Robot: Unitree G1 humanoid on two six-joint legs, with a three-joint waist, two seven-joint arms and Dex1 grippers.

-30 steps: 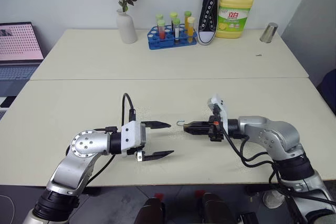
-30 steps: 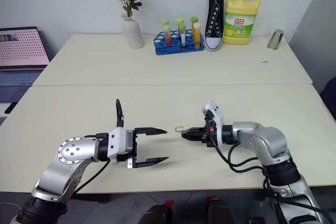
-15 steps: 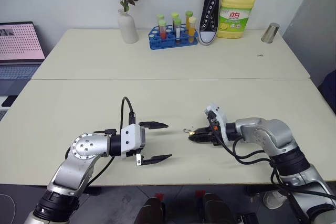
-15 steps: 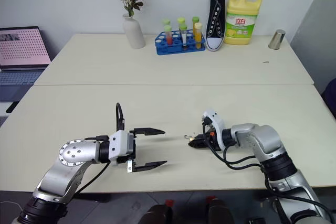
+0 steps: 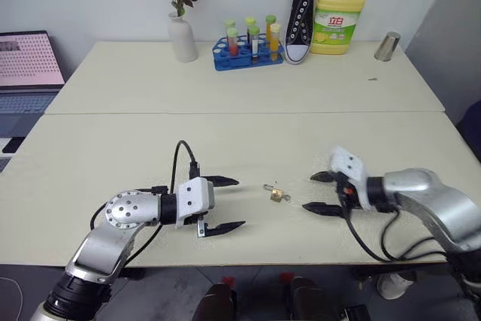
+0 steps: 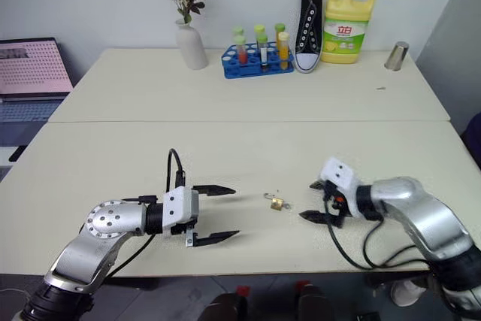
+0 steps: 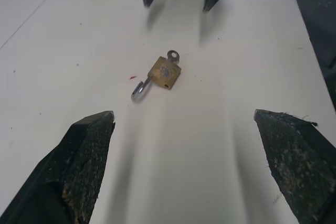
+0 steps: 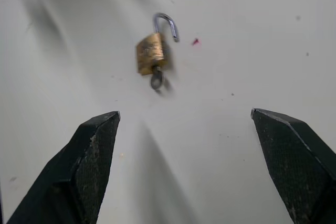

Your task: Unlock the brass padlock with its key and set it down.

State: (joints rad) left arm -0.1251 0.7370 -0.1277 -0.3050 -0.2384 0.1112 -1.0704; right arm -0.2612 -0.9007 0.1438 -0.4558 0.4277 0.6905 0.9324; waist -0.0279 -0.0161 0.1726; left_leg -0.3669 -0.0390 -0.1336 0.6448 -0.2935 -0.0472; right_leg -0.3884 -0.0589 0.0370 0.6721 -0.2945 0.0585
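Note:
The brass padlock (image 5: 278,195) lies flat on the cream table (image 5: 225,140) between my two grippers, touched by neither. Its silver shackle (image 7: 139,89) is swung open, as the left wrist view shows. The key (image 7: 172,56) sticks out of the padlock body's bottom end, its round head showing. My left gripper (image 5: 225,204) is open, a short way to the padlock's left, fingers pointing at it. To the padlock's right my right gripper (image 5: 318,192) is open and empty. The padlock (image 8: 151,52) and the key (image 8: 157,80) also appear in the right wrist view.
At the table's far edge stand a white vase of dried flowers (image 5: 181,35), a blue rack of test tubes (image 5: 246,49), a black sneaker (image 5: 297,13), a yellow detergent bottle (image 5: 337,14) and a metal cup (image 5: 387,46). A laptop (image 5: 28,62) sits at far left.
My right gripper has opened, let go of the padlock and drawn back to the right. The padlock now lies on the table with its key. The left gripper has stayed put.

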